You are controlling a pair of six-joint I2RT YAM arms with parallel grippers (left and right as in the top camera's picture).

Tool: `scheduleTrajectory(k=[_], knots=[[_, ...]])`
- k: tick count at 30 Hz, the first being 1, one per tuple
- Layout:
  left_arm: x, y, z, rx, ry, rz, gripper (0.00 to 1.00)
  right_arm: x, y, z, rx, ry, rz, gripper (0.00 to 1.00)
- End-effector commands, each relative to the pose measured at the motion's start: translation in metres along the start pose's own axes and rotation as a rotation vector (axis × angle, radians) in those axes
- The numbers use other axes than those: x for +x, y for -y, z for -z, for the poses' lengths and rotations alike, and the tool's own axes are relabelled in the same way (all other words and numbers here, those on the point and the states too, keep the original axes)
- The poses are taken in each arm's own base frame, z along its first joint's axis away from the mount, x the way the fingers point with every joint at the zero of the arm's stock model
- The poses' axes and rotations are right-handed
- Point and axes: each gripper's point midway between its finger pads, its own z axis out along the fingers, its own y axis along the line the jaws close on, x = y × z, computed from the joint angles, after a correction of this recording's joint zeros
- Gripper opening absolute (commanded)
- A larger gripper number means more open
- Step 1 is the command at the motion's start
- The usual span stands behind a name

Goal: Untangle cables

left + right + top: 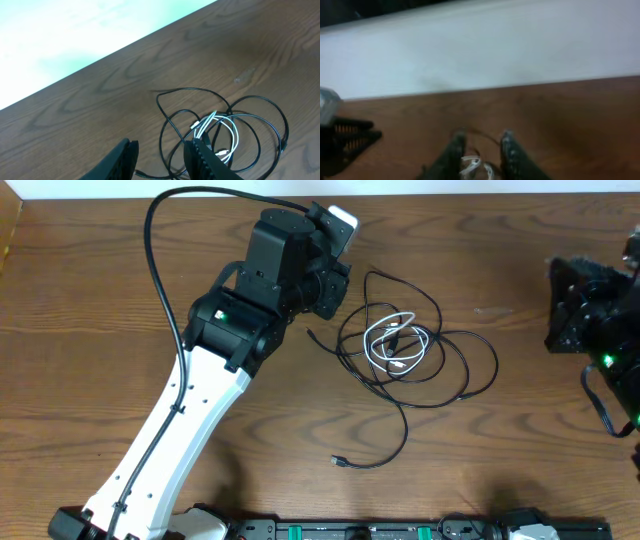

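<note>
Dark wood-grain counter, pale wall behind. A tangle of two thin black cords and one white cord lies mid-counter, just beside the left pincer, which is spread and empty. The right pincer is only slightly open. Risk: pinching several strands together would tighten the knot. Long axis runs far-to-near; the loose black tail points near-left.

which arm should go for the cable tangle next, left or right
left: left gripper is open right beside the cables, just ahead in its wrist view; right gripper sits far off at the right side of the table
</note>
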Motion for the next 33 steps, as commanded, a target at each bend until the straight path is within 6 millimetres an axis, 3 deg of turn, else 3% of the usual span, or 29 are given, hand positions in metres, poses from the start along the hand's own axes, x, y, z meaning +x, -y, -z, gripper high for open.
scheduleTrajectory(k=[1,10,22,29,33], knots=[[0.000,-0.003,-0.003,-0.006,-0.003,-0.006,0.35,0.018,0.009,-0.028,0.045,-0.102,0.009,0.36],[0.000,-0.003,-0.003,-0.006,-0.002,-0.007,0.36,0.071,0.009,-0.096,0.073,-0.359,0.024,0.52],[0.001,-0.003,-0.003,-0.006,-0.005,-0.033,0.36,0.170,0.001,-0.185,0.041,-0.725,0.068,0.52],[0.001,-0.003,-0.003,-0.006,-0.006,-0.048,0.36,0.228,-0.001,-0.213,0.039,-0.905,0.124,0.52],[0.001,-0.003,-0.003,-0.006,-0.005,-0.052,0.36,0.257,-0.007,-0.220,0.039,-0.993,0.148,0.51]])
